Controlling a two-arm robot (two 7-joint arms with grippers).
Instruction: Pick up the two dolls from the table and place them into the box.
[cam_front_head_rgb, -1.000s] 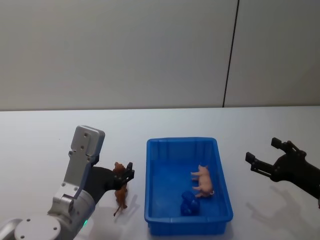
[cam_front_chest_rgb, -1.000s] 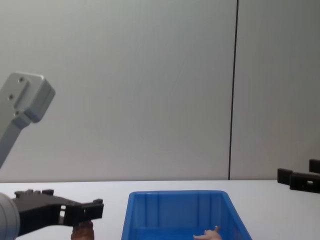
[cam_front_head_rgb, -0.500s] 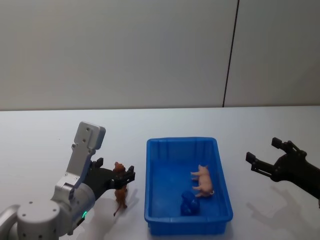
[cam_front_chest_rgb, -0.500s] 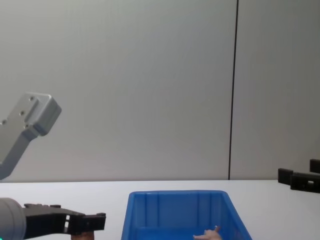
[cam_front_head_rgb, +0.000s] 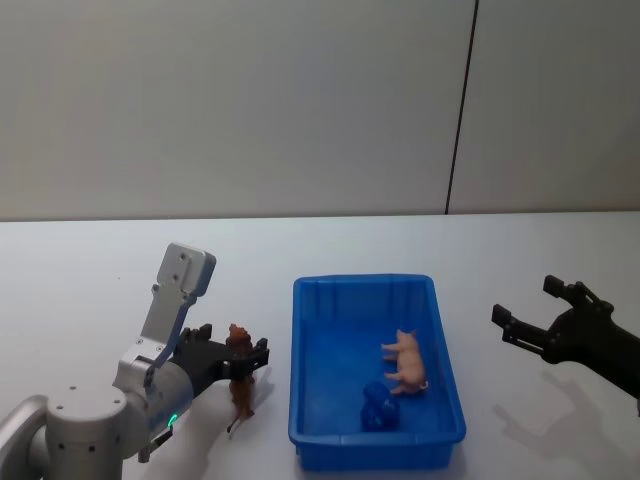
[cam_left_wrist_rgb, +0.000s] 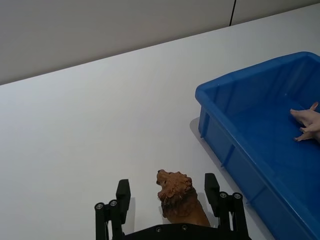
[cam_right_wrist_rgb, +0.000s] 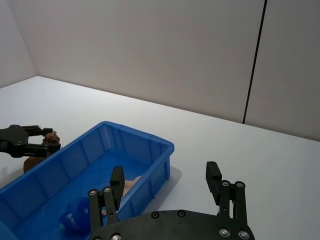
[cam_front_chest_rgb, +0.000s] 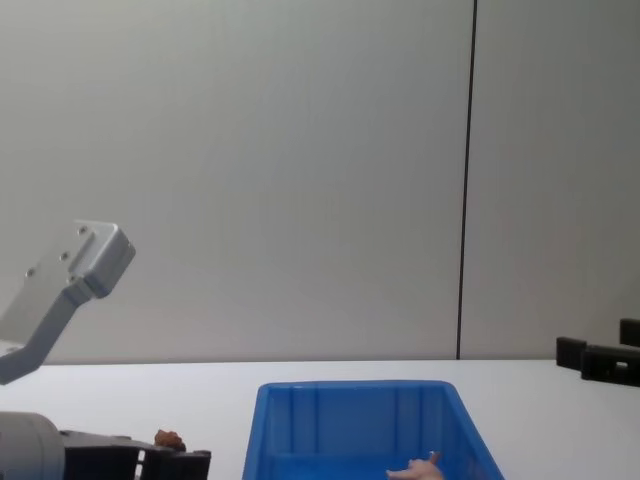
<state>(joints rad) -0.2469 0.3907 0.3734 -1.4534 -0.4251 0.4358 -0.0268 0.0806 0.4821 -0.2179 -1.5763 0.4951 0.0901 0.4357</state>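
The dark brown doll (cam_front_head_rgb: 241, 388), a lion figure, stands on the white table (cam_front_head_rgb: 100, 270) just left of the blue box (cam_front_head_rgb: 312, 410). My left gripper (cam_front_head_rgb: 232, 341) is low at it and open, one finger on each side of the doll's head (cam_left_wrist_rgb: 175, 186) with gaps showing. The pale pink doll (cam_front_head_rgb: 407, 361) lies inside the box, toward its right wall. My right gripper (cam_front_head_rgb: 522, 300) hovers open to the right of the box, holding nothing. In the chest view the brown doll's top (cam_front_chest_rgb: 167, 438) peeks above the left gripper (cam_front_chest_rgb: 160, 462).
A small blue object (cam_front_head_rgb: 377, 408) lies in the box near its front wall. The table stretches bare behind the box and to both sides, up to a grey wall with a dark vertical seam (cam_front_head_rgb: 460, 110).
My left gripper has come down lower around the brown doll and the left arm has dropped. The right gripper, the box and the pink doll have not moved.
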